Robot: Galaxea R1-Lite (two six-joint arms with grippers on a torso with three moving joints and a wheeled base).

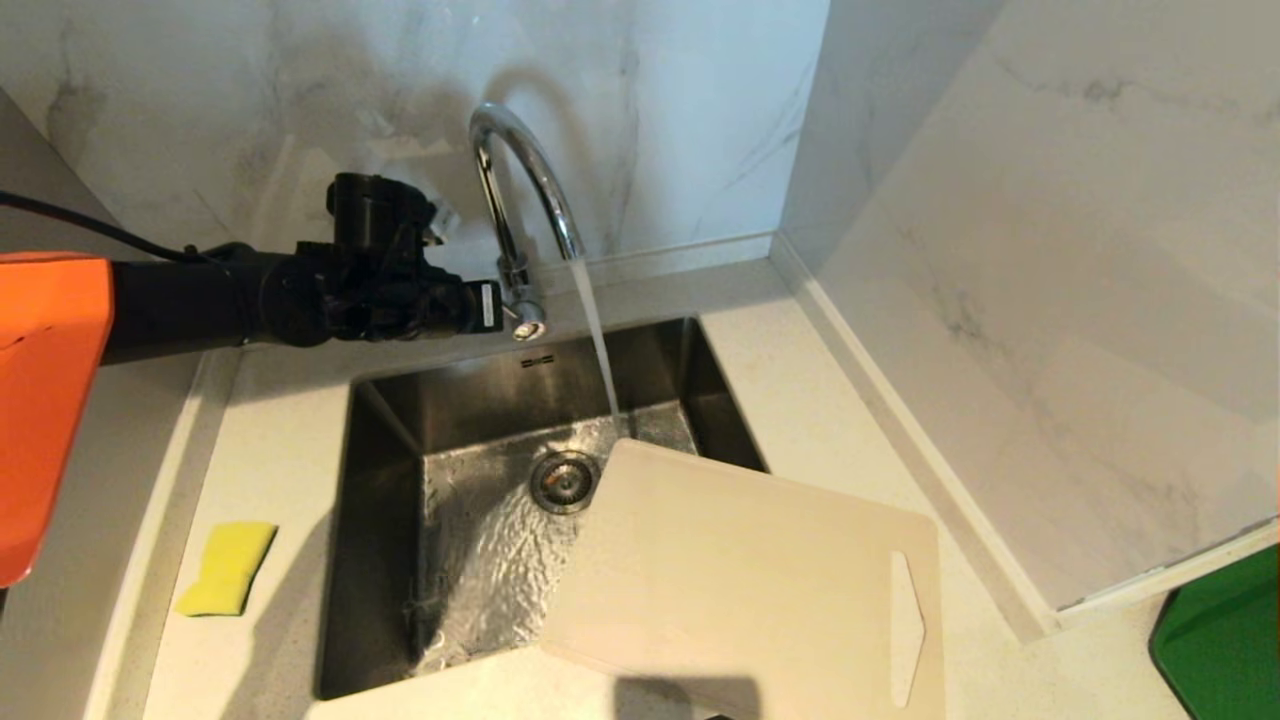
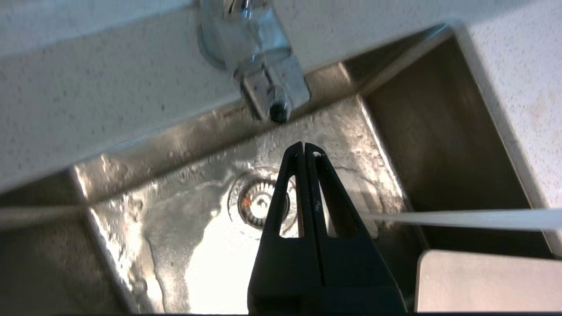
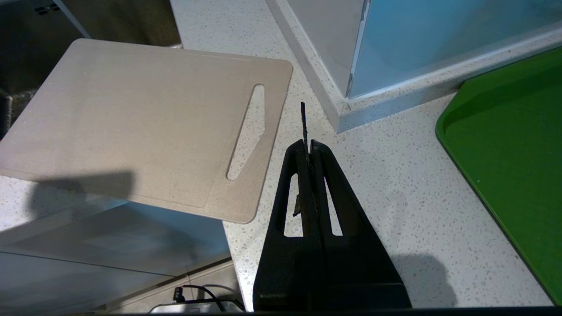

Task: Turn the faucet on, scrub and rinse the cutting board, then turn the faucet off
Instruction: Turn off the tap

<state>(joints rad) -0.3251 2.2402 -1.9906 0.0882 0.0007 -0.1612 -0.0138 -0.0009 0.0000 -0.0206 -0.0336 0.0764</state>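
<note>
The chrome faucet is running, and its stream falls into the sink just beyond the far corner of the cutting board. That cream board lies flat, partly on the counter and partly over the sink's near right corner, handle slot to the right. My left gripper is shut and empty, level with the faucet's side lever. In the left wrist view the gripper sits a short gap from the lever. My right gripper hangs shut over the counter beside the board.
A yellow sponge lies on the counter left of the steel sink. Water spreads around the drain. A green tray sits at the far right past a marble wall corner. A thin black strip sticks out between the right jaws.
</note>
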